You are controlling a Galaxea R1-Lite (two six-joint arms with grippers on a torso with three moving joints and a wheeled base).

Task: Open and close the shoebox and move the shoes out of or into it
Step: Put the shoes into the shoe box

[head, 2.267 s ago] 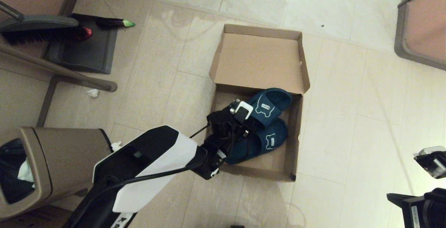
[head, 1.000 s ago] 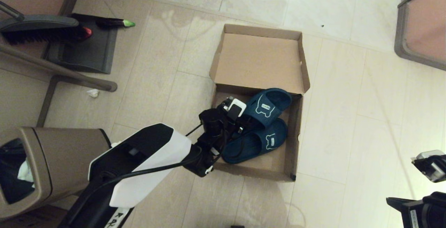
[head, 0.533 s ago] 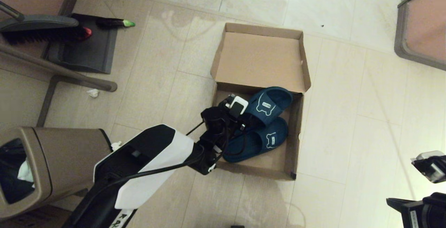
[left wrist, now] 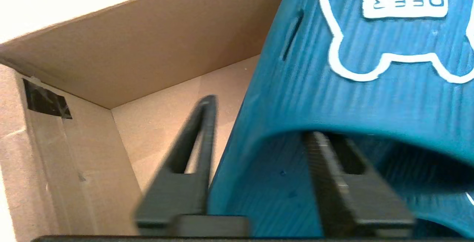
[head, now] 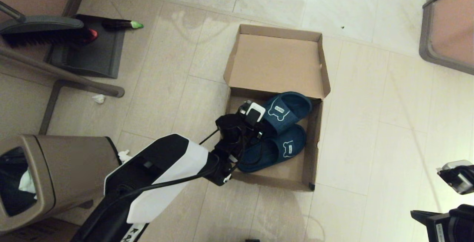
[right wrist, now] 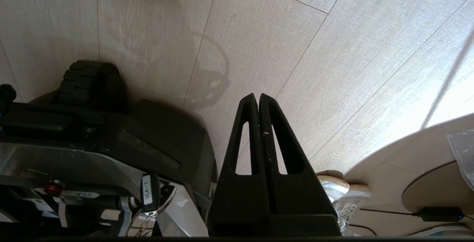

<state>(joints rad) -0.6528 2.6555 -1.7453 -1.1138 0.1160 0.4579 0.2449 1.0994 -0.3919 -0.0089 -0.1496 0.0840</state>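
Observation:
The brown shoebox [head: 309, 153] lies on the floor with its lid [head: 276, 64] folded back. Both teal-blue shoes sit inside, the far shoe [head: 287, 108] partly over the near shoe [head: 274, 149]. My left gripper [head: 264, 125] reaches into the box from the left. In the left wrist view the left gripper [left wrist: 259, 118] straddles the side of the far shoe's strap [left wrist: 370, 97]: one finger [left wrist: 203, 131] presses its outer side, the other [left wrist: 326, 168] is under the arch. My right gripper [right wrist: 258, 96] hangs shut and empty over bare floor.
A brown trash bin [head: 55, 175] stands at the near left beside my left arm. A dustpan [head: 89, 53] and brush [head: 40, 31] lie at the far left, behind a metal bar [head: 63, 73]. Furniture [head: 448, 31] fills the far right corner. A pale sneaker [right wrist: 348, 197] sits near my base.
My left wrist has edged a little further into the box towards the far shoe. That shoe's strap has shifted slightly left. The right arm has kept still.

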